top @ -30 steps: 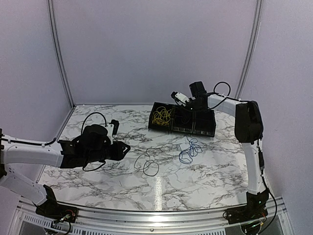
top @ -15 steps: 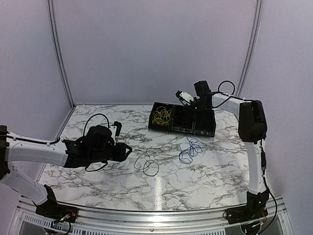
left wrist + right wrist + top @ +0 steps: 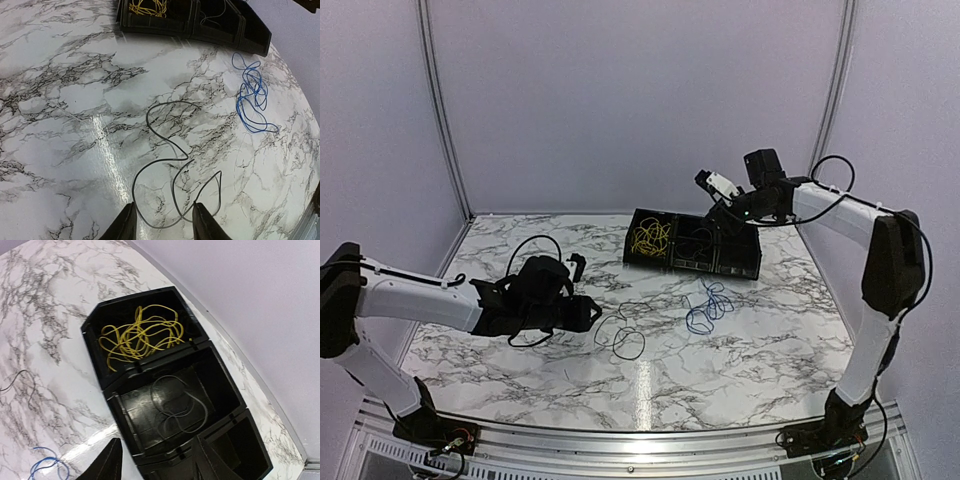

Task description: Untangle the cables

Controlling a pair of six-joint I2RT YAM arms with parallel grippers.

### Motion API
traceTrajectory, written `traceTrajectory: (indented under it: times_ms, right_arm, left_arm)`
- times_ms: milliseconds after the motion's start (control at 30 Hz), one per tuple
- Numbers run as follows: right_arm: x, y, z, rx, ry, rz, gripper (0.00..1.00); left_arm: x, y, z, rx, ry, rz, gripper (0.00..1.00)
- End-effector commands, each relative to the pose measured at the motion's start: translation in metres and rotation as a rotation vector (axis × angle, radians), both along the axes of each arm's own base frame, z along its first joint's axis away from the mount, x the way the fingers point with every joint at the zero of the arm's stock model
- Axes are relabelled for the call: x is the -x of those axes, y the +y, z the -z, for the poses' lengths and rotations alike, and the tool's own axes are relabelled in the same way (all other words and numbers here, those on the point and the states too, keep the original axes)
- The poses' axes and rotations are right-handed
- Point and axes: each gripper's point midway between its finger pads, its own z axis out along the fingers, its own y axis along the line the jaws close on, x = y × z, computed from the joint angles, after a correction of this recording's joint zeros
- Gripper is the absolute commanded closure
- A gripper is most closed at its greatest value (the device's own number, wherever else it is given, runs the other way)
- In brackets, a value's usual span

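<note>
A black cable [image 3: 187, 159] lies in loose loops on the marble table. My left gripper [image 3: 164, 225] is open just above it, one finger either side of its near loop [image 3: 620, 336]. A blue cable [image 3: 708, 304] [image 3: 252, 95] lies in a coil to its right. The black tray [image 3: 150, 365] holds a yellow cable [image 3: 140, 335] [image 3: 650, 238] in its left compartment and a second black cable [image 3: 180, 407] in the middle one. My right gripper [image 3: 160, 462] [image 3: 712, 200] hangs open and empty above the tray's right half.
The tray's right compartment [image 3: 250, 450] shows nothing inside. The tray [image 3: 692, 262] stands at the back of the table, near the rear wall. The right wall's frame post [image 3: 832, 100] rises behind the right arm.
My right gripper has opened and risen up and to the right, away from the tray. My left arm has moved right to the black cable on the table, its jaws a little wider.
</note>
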Motion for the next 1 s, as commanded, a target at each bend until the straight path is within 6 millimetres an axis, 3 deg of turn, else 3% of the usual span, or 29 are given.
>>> traceTrajectory:
  times_ms: [0,167,367,567,667,767,900,967]
  right_arm:
    - [0.061,0.036,-0.003,-0.031,0.05,-0.166,0.53]
    - [0.118,0.064,-0.003,-0.042,0.067,-0.283,0.53]
    - [0.169,0.073,0.012,-0.056,0.143,-0.38,0.51]
    - [0.179,0.066,0.017,-0.056,0.161,-0.362,0.49]
    - [0.178,0.064,0.015,-0.05,0.15,-0.356,0.49]
    - [0.177,0.063,0.013,-0.045,0.138,-0.352,0.49]
    - [0.177,0.062,0.018,-0.033,0.138,-0.355,0.49]
    - [0.177,0.063,0.019,-0.033,0.139,-0.356,0.49]
  left_arm:
    - [0.004,-0.006,0.021,-0.045,0.092,0.009,0.59]
    - [0.008,-0.016,0.044,-0.071,0.183,0.028,0.59]
    - [-0.012,-0.035,0.044,-0.169,0.091,0.117,0.58]
    - [-0.025,-0.047,0.07,-0.419,0.039,0.316,0.57]
    - [-0.027,-0.051,0.078,-0.469,0.032,0.373,0.64]
    - [-0.03,-0.055,0.07,-0.476,-0.002,0.398,0.7]
    - [-0.032,-0.059,0.054,-0.463,-0.043,0.421,0.7]
    - [-0.028,-0.06,0.055,-0.463,-0.038,0.447,0.66]
